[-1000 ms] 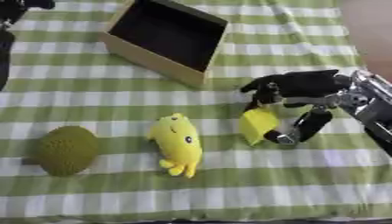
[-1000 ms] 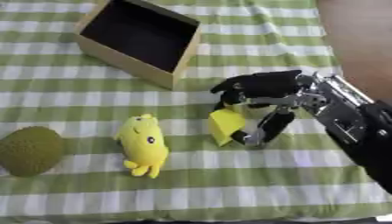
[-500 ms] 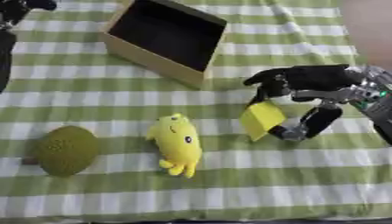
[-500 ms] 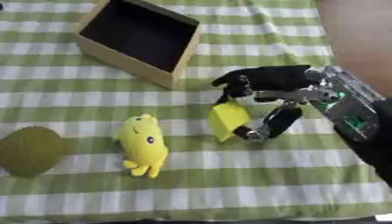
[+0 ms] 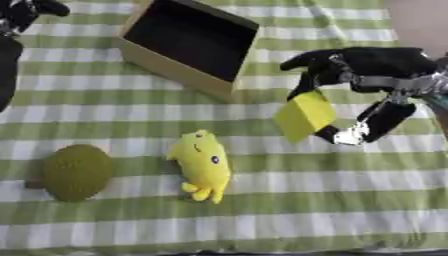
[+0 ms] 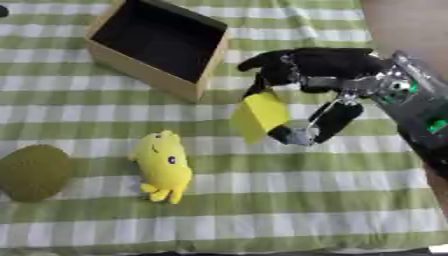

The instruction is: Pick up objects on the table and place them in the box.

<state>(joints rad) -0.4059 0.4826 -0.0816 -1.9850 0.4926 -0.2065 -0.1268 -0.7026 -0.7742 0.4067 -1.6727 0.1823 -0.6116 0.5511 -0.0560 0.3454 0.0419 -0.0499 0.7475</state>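
Here, line by line:

Right hand: the right hand (image 6: 328, 80) reaches in from the right side, its fingers and thumb pinching a yellow block (image 6: 260, 116), fingers on its upper edge and the thumb at its lower right corner.

Yellow block: held tilted above the striped cloth, just off the near right corner of the box (I cannot tell whether its lower edge touches the cloth).

Box: an open cardboard box (image 5: 163, 71) with a dark inside sits at the upper middle, turned askew to the stripes; nothing can be made out within it.

Yellow plush toy: a yellow plush toy (image 5: 203, 163) with a small face lies on the cloth at the near middle, left of and below the block, apart from it.

Green ball: a dull green, rough-looking round ball (image 5: 76, 171) lies at the near left, beside the toy but not touching it.

Tablecloth: a green and white checked tablecloth (image 5: 306, 200) covers the whole table.

Left hand: the left hand (image 5: 24, 11) shows dark in the upper left corner of the left eye view, well apart from everything; whether it is spread or curled cannot be told.
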